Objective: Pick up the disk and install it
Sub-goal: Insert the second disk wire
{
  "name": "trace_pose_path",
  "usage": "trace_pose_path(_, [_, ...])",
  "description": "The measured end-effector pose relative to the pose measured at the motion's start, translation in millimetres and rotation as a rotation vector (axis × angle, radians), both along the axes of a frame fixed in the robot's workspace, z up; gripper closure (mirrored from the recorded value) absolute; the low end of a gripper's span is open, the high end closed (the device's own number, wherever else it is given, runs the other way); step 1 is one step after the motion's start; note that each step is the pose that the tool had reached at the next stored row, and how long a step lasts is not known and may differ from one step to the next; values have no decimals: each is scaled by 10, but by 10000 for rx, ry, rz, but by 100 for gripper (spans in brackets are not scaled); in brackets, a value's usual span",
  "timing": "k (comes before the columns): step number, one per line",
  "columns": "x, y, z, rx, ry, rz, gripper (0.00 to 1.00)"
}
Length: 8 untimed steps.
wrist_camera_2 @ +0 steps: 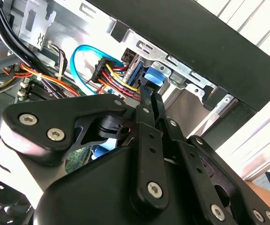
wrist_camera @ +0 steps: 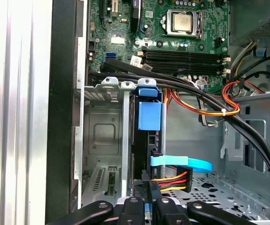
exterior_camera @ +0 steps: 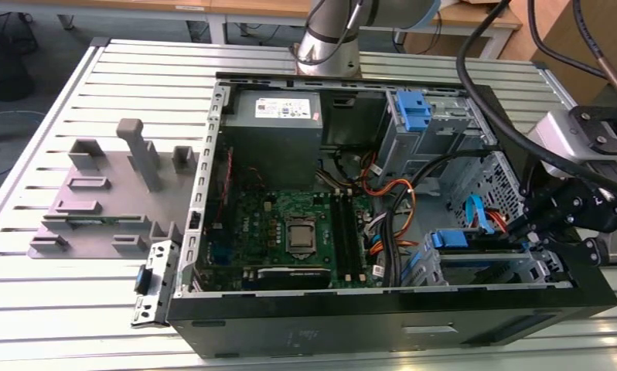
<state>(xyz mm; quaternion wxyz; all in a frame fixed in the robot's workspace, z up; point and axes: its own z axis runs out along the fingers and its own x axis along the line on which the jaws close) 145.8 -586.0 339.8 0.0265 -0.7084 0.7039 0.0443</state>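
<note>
Disk (wrist_camera: pixel 149 116) is sitting on edge in the drive cage (wrist_camera: pixel 104 136) at the front corner of the computer case (exterior_camera: pixel 391 313), its blue carrier frame showing along the slot. The gripper (wrist_camera: pixel 149 202) is reaching in at the disk's connector end with its claw drawn almost together, and in the second wrist view the tips (wrist_camera_2: pixel 150 96) are looking nipped onto the blue frame (wrist_camera_2: pixel 154 77).

Risk I'm watching: the blue data cable (wrist_camera: pixel 181 162) and the red-and-yellow power leads (wrist_camera: pixel 172 180) are bunching up just beside the claw, so any sideways drift is threatening to snag them or lever a plug out. A push that is going in crooked is likely to jam the carrier against the cage rail instead of seating it. The thick black cable bundle (wrist_camera: pixel 196 93) is draping past the cage's far end, and it is staying clear of the gripper.

What I'm not getting: the gripper body is blocking the contact point in both wrist views, so I'm only judging the grip, not seeing it. The carrier's latch is hiding as well, so how fully the disk is seated is staying unclear
</note>
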Motion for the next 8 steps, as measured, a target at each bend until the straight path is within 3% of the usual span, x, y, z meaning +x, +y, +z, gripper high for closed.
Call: trace_pose_path(8, [0, 0, -1, 0, 0, 0, 82])
